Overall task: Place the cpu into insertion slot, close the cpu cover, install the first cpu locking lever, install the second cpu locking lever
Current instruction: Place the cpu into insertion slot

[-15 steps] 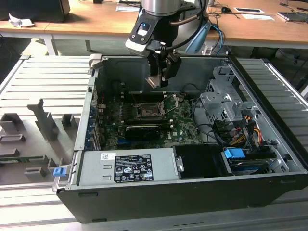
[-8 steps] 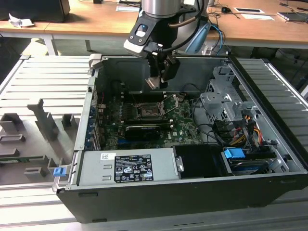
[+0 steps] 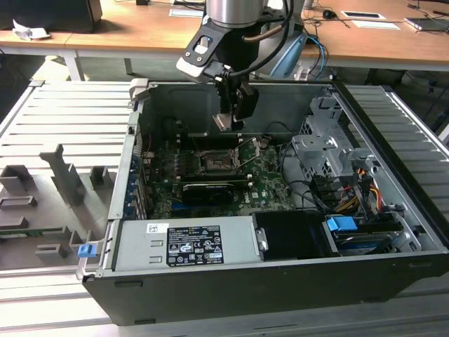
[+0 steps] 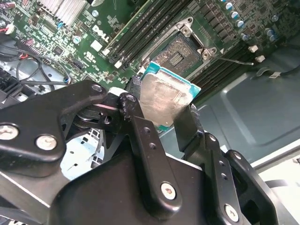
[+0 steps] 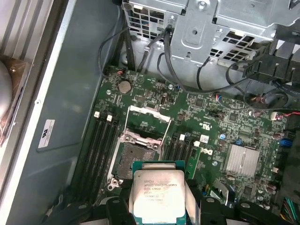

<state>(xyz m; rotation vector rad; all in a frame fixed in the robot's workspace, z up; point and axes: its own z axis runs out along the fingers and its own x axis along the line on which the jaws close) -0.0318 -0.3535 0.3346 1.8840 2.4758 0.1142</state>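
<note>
End effector (image 4: 161, 112) clamped on cpu (image 3: 223, 122), upper centre of exterior view, hovering above bare insertion slot (image 3: 219, 161) in green motherboard (image 3: 270, 184). Cpu cover (image 5: 150, 123) raised. Seating, cover closing, both locking steps remain.

A grey ribbed metal worktop (image 3: 63, 112) spreads to both sides in the exterior view. It carries grey holders (image 3: 59, 172) and a small blue clip (image 3: 86, 249) on the exterior view's left. Behind it stand pale wooden desks (image 3: 133, 31) with white sheets (image 3: 375, 24), evenly lit.
</note>
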